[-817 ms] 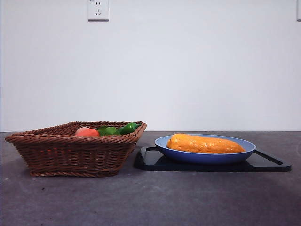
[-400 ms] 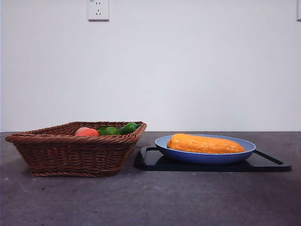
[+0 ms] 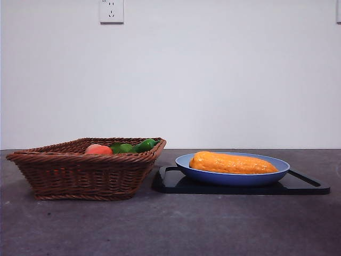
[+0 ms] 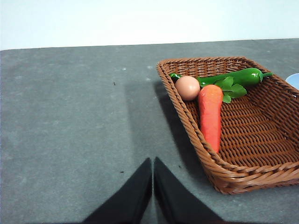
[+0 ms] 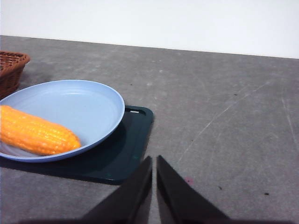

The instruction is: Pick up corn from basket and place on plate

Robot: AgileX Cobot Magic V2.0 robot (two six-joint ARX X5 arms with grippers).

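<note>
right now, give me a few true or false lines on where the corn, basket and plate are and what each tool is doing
1. The corn lies on the plate. True.
2. The plate sits straight on the table. False: it rests on a black tray.
3. A carrot lies in the basket. True.
4. The left tool grips the carrot. False: it holds nothing, jaws shut, beside the basket.
5. The right tool is shut on the corn. False: it is shut on nothing, near the tray's edge.
</note>
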